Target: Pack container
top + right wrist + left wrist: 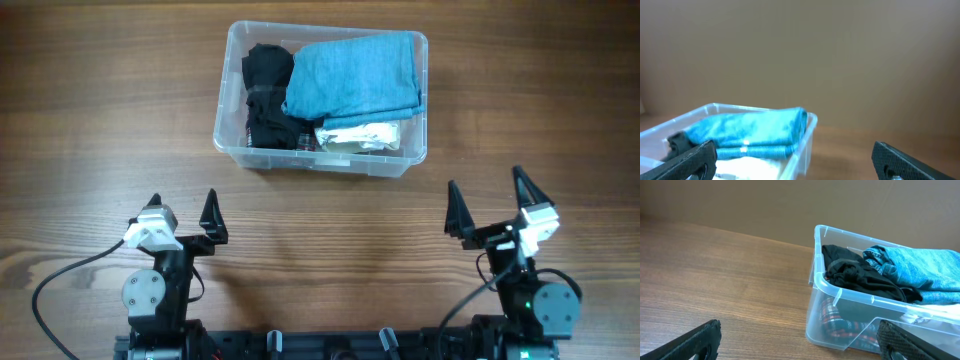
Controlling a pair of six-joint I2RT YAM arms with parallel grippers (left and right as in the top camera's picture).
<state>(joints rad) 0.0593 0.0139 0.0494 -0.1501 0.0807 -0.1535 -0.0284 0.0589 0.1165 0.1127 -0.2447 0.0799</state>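
Overhead: the container (320, 162) sits on the table (100, 110), well ahead of both arms, with a blue cloth (355, 70), black cloth (268, 95) and white cloth (358, 137) inside. Left gripper (182, 200) and right gripper (485, 180): jaws spread wide, empty.

Left wrist: the thin clear walls look light, slick and a little flexible, so I'd grip the rim. A plaid cloth (840, 322) is mostly buried.

Right wrist: the tub's lower part is cut off.
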